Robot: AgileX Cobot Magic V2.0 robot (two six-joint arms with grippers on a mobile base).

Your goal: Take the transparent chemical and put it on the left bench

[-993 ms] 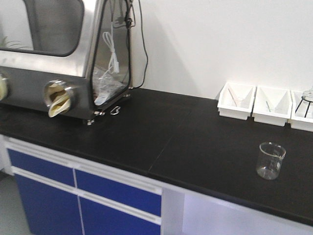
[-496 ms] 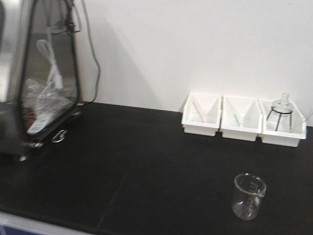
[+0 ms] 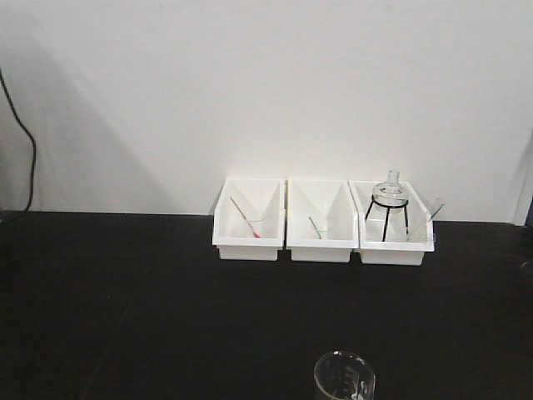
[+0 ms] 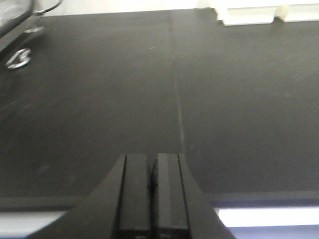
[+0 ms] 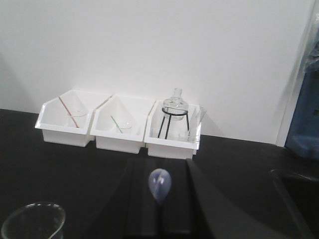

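The view from the front has swung right since a second ago: the steel glove box and the blue cabinet fronts have gone out of the picture. The three white bins [image 3: 321, 242], earlier at the far right, now sit in the middle against the wall. The empty beaker [image 3: 344, 379] has slid to the bottom edge, cut off by it.

The transparent chemical [image 5: 188, 132] stands in the rightmost bin, a small clear beaker with a pale pipette leaning out toward the right wall of the bin. It is just beside the round flask [image 3: 389, 193] on its black tripod, which shares that bin. The left bin holds a small glass with a reddish pipette, the middle one a glass with a greenish pipette. All three bins rest on the black desk [image 3: 125, 317], touching one another side to side.

The left end effector [image 4: 152, 162] has its two dark fingers pressed together with nothing between them. It hangs above the front edge of the desk, well apart from the bins.

The right end effector [image 5: 159, 164] faces the bins, its fingers drawn together. A pale bluish oval blob [image 5: 159, 184] sits at their seam, too blurred to tell what it is or whether it is gripped. The empty beaker is at its lower left.
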